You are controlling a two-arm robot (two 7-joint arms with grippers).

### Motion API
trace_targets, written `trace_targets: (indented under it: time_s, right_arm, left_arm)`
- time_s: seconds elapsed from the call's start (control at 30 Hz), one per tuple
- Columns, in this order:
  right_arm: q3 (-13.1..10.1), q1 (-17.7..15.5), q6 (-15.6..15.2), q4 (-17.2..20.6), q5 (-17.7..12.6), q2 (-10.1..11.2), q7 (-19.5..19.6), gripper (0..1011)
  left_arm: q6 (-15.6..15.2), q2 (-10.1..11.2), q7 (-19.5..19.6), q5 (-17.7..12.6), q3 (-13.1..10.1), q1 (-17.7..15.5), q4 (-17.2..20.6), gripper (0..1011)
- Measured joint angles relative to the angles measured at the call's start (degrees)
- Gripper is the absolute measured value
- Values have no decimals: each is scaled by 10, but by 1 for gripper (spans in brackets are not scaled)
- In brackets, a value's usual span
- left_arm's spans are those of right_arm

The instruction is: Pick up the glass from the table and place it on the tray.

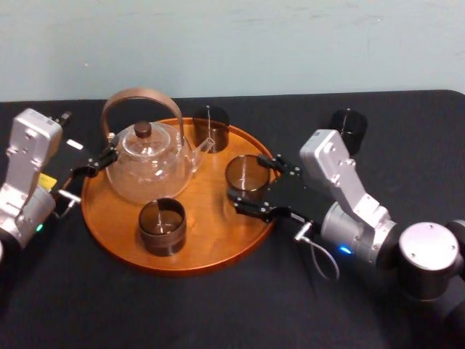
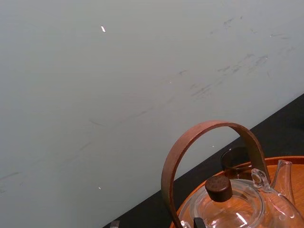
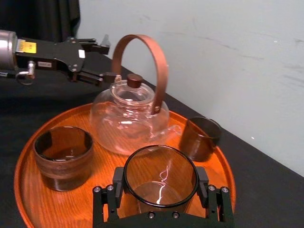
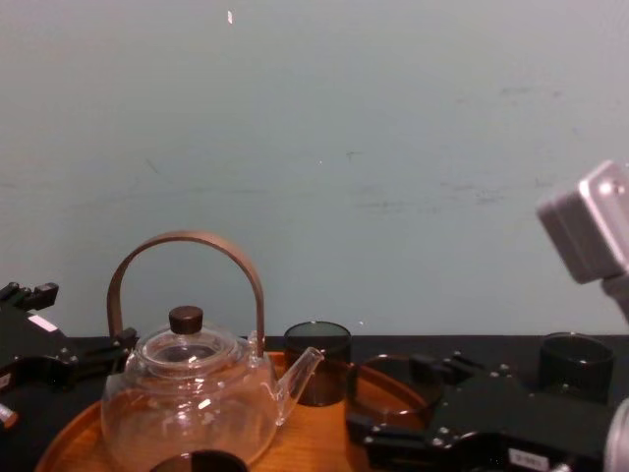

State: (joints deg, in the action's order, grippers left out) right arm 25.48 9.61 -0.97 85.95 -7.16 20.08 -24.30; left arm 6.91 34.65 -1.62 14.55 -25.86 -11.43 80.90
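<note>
- The right claw (image 1: 248, 186) pinches the glass (image 3: 160, 176) from both sides, above the right part of the tray (image 1: 211, 243).
- The left claw (image 3: 108, 59), spread, hovers just left of the teapot (image 1: 149, 171) on the tray.
- The tray rests on the black tabletop (image 1: 218, 313).

The smoky brown round drinking glass (image 1: 245, 173) hovers upright above the right part of the large round orange-brown wooden tray (image 1: 211, 243), clasped by the right gripper (image 1: 248, 184). The tray lies flat on the matte black table (image 1: 218, 313), close to its far edge.
</note>
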Motion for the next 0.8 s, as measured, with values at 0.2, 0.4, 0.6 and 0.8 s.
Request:
trace_targets:
  time_s: [0.2,0.4,0.6,0.8]
  right_arm:
    - [18,15,0,-20,11,-13,-2,920]
    - [33,25,0,-33,22,-23,-3,920]
    - [47,33,0,-48,32,-32,-4,920]
    - [55,37,0,-57,38,-38,-7,920]
  left_arm:
    - [0,0,0,0,0,0,0,1009]
    - [0,0,0,0,0,0,0,1010]
    - [0,0,0,0,0,0,0,1010]
    - [0,0,0,0,0,0,0,1010]
